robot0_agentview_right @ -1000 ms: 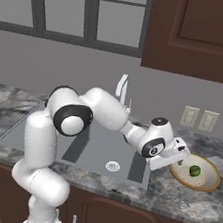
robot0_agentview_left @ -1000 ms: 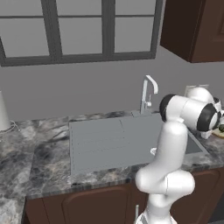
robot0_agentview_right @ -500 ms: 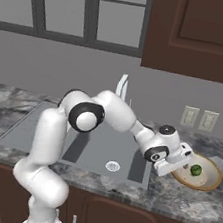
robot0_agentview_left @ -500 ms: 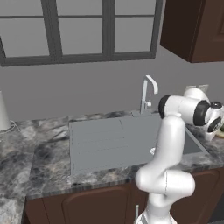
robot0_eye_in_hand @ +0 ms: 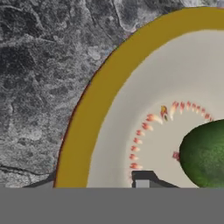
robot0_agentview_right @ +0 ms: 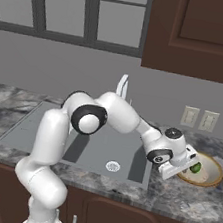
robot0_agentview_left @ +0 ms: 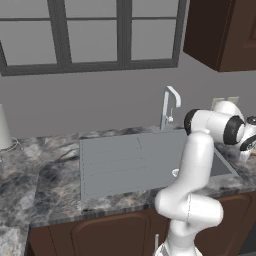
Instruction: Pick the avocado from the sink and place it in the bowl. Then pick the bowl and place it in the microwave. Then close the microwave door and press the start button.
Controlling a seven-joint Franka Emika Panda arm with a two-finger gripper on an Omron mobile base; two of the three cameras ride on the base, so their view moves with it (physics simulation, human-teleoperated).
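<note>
Hand view is showing me the avocado [robot0_eye_in_hand: 204, 154] lying inside the bowl [robot0_eye_in_hand: 94, 113] on the counter [robot0_eye_in_hand: 39, 74]; my gripper [robot0_agentview_right: 181, 167] is hovering at its rim, finger state unclear. I'm worrying a shallow rim grip could tip the bowl.

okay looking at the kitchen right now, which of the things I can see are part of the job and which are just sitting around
Part of the job:
- avocado, lying in the bowl
- bowl, on the counter right of the sink
- sink
- gripper, at the bowl's near rim

Just sitting around:
- faucet
- wall outlets
- window
- upper cabinet
</note>
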